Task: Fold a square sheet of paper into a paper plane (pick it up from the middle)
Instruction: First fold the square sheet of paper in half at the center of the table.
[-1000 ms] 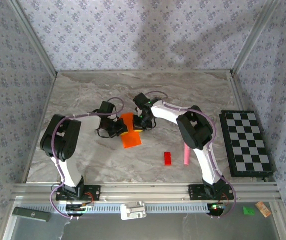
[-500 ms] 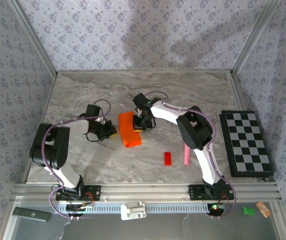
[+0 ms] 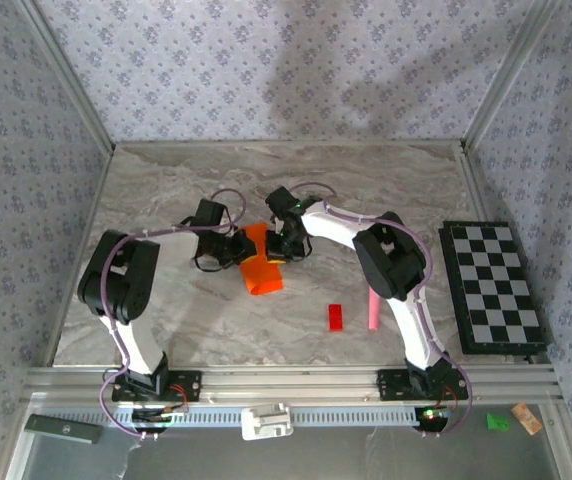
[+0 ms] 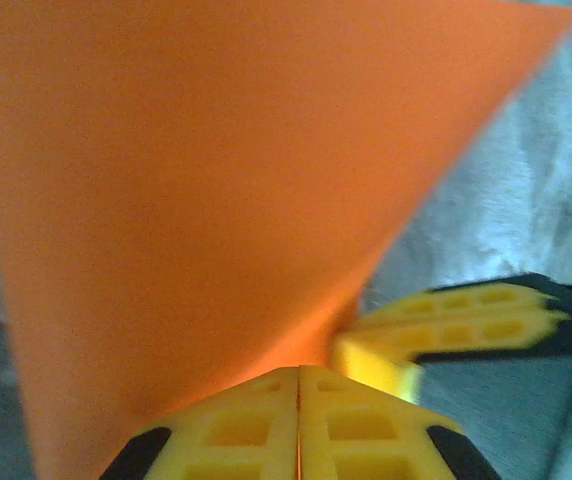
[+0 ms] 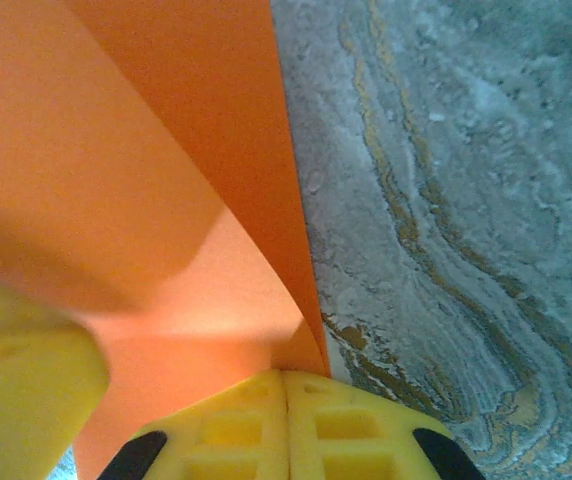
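Two pairs of yellow fingers are pressed together, the right pair at an edge of the square sheet of paper (image 3: 259, 262), the left sweeping over it. The left gripper (image 4: 298, 372) holds no part of it and the right gripper (image 5: 286, 376) has its right side. Half a second back the left arm had swung clear (leaving the right to mind the sheet), and now it has come back on. The orange sheet sits part-folded in the middle of the marble table (image 3: 166, 200). It's no dart yet, so I'd guess another crease is coming.

A small red block (image 3: 336, 317) is lying on the marble table (image 3: 386, 190) toward its near edge, a pink stick (image 3: 373, 310) just right of it. A checkerboard (image 3: 493, 286) is sitting at the right side.
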Controlling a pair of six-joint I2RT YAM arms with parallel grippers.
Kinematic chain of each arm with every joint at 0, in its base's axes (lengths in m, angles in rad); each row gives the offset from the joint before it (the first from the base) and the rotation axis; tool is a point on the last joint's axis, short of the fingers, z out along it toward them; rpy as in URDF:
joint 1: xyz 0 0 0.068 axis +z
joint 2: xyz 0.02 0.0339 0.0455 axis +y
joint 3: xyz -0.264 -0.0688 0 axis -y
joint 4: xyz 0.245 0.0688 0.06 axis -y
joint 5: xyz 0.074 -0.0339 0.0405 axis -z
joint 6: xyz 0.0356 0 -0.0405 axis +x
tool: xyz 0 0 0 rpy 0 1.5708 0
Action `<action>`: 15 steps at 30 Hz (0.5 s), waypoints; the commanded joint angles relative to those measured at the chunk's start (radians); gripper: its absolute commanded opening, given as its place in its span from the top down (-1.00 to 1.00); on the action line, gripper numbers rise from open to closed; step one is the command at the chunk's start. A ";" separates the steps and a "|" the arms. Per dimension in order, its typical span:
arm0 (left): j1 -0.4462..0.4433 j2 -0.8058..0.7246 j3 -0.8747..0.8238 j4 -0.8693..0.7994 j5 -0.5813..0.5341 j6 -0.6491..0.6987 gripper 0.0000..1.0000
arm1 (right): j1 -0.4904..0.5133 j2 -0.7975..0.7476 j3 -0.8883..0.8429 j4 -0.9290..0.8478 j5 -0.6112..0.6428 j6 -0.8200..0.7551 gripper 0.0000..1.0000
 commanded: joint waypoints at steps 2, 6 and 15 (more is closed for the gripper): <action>0.050 0.033 -0.036 0.032 -0.039 0.013 0.86 | -0.005 0.148 -0.109 -0.151 0.215 0.015 0.87; 0.140 0.024 -0.101 0.040 -0.055 0.023 0.87 | -0.006 0.148 -0.113 -0.157 0.236 0.012 0.87; 0.162 -0.114 -0.059 -0.015 0.001 0.072 0.88 | -0.005 0.144 -0.123 -0.157 0.248 0.012 0.87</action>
